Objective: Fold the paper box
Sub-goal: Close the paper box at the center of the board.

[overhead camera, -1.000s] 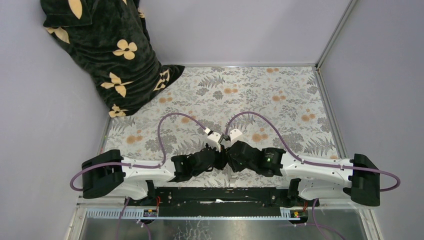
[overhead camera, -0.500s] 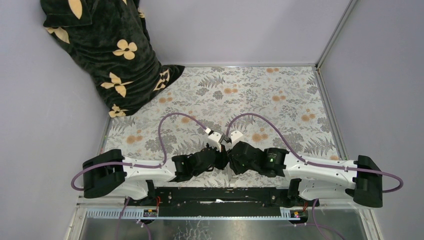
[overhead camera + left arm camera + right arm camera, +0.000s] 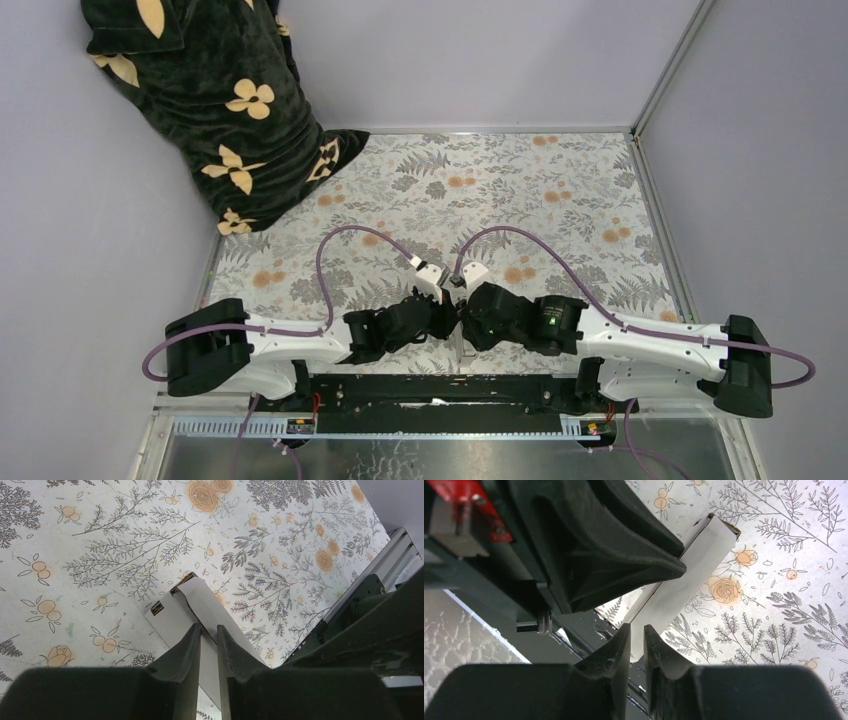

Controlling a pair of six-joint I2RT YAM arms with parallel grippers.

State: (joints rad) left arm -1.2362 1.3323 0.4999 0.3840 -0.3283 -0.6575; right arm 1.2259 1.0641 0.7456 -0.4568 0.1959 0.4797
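Left pincer (image 3: 447, 318) and right pincer (image 3: 463, 321) meet nose to nose in the overhead view, just beyond the black base rail (image 3: 430, 390), about at its middle. Between them only a white sliver of the paper box (image 3: 459, 346) shows, close to the rail's far edge. The arms hide the rest, so the jaws cannot be read from here. A floral tablecloth (image 3: 540, 190) spreads away from the rail.

Seen from the left wrist, the left pincer (image 3: 208, 635) is drawn in to a narrow slit, with white card running into it, so it looks clamped on a thin panel of the paper box (image 3: 192, 602). The box reads as a flattened strip, its dark open end pointing away from the rail.

Seen from the right wrist, the right pincer (image 3: 638, 640) is still closing over white card, at the end of the paper box (image 3: 706, 550) nearest the rail. The left pincer (image 3: 669, 565) bites the same strip from the side, a little farther from the rail.

The step in hand appears to be a two-handed crease, or the opening out of the flattened sleeve; the box is far from square, so the task looks early. The next move probably calls for both pinches to hold firm while one wrist swings its panel against the other. It should go slowly, so the thin card neither tears nor slips out.
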